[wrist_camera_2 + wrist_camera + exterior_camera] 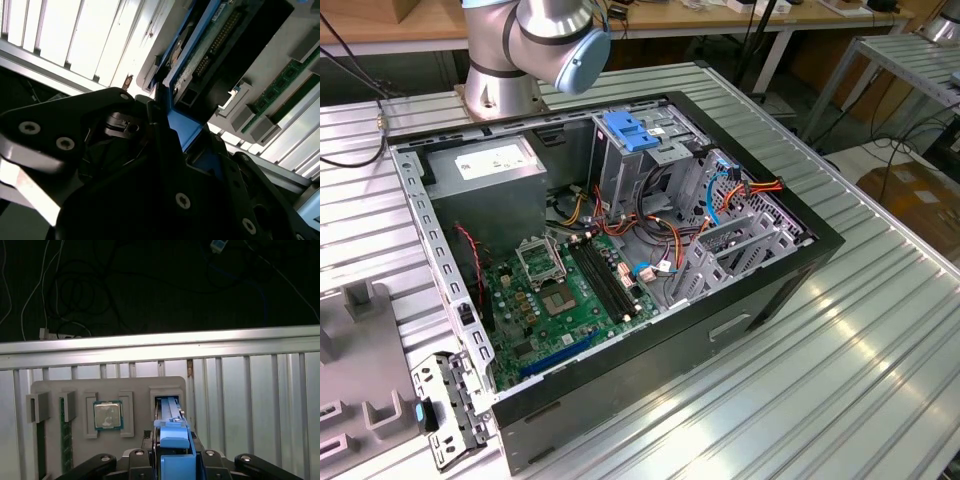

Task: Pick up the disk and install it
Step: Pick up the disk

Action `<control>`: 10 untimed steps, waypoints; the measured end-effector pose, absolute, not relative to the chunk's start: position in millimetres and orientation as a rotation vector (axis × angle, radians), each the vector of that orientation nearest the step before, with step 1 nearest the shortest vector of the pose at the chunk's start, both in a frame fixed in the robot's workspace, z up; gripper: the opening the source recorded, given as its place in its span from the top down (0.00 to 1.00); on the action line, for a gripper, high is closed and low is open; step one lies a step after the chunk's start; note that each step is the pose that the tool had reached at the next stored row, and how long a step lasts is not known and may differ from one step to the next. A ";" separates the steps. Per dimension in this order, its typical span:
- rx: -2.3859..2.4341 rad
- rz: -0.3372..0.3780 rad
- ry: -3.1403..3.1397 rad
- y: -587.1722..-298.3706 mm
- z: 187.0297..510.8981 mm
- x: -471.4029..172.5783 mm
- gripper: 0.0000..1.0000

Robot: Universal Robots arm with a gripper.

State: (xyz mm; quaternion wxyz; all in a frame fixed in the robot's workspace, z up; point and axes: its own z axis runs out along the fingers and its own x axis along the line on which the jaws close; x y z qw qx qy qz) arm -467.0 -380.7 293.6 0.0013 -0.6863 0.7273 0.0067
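Observation:
The disk stands on edge in a slot of a grey parts tray, its light blue rail towards the first wrist camera. In the second wrist view the disk shows its blue rail, green circuit board and dark body. My gripper straddles the disk, with black fingers tight against both sides of the blue rail. The second wrist view has the gripper closed around the rail's near end. In the exterior view the arm's base and a joint stand behind the open computer case.
The tray also holds a processor chip and memory sticks, close to the slatted table's edge. Inside the case are a blue-topped drive cage, a power supply, a green motherboard and loose cables.

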 end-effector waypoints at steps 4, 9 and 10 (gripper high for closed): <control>-2.155 0.021 2.283 -380.7 293.7 -467.0 0.63; -2.155 0.021 2.283 -380.7 294.9 -467.0 0.63; -2.155 0.021 2.282 -380.7 296.8 -467.0 0.63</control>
